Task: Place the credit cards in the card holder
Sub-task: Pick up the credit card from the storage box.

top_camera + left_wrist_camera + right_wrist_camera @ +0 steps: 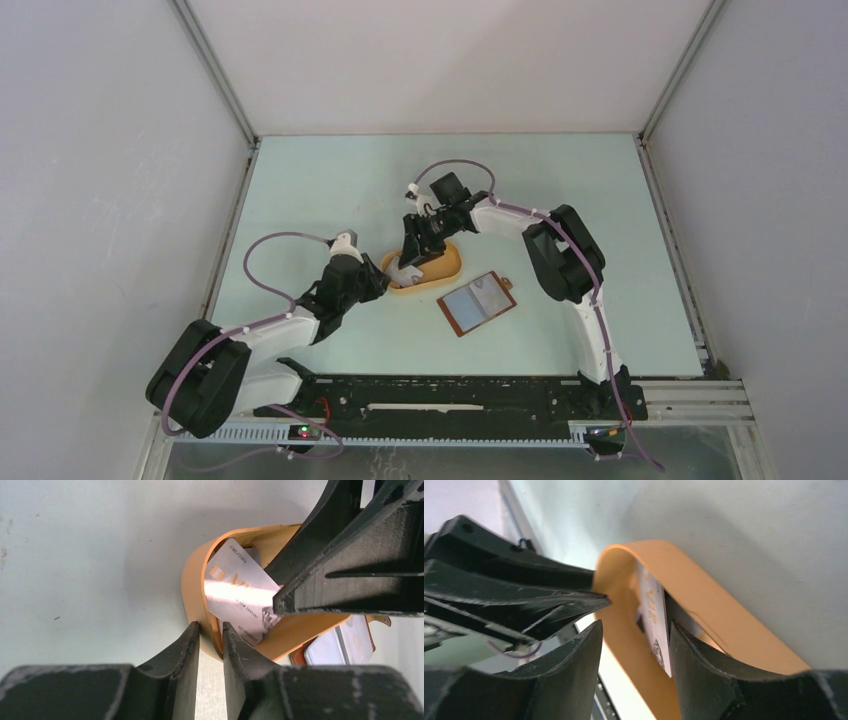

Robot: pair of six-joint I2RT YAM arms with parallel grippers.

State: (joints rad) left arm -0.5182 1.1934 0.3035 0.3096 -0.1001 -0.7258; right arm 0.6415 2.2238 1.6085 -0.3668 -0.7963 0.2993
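Note:
A silver credit card (239, 591) stands tilted inside the orange oval tray (192, 585), with at least one more card partly hidden behind it. My left gripper (210, 627) is shut on the tray's left end wall, one finger inside and one outside. My right gripper (635, 625) is open inside the tray, and the card (653, 611) stands on edge between its jaws, against the right finger. The card holder (478, 304) lies open on the table, pale face up, right of the tray (450, 268). It also shows in the left wrist view (345, 645).
The black rail (450, 395) with both arm bases runs along the table's near edge. Grey walls enclose the pale green table (330, 190) on the left, back and right. My right fingers (350, 580) reach in over the tray's far side.

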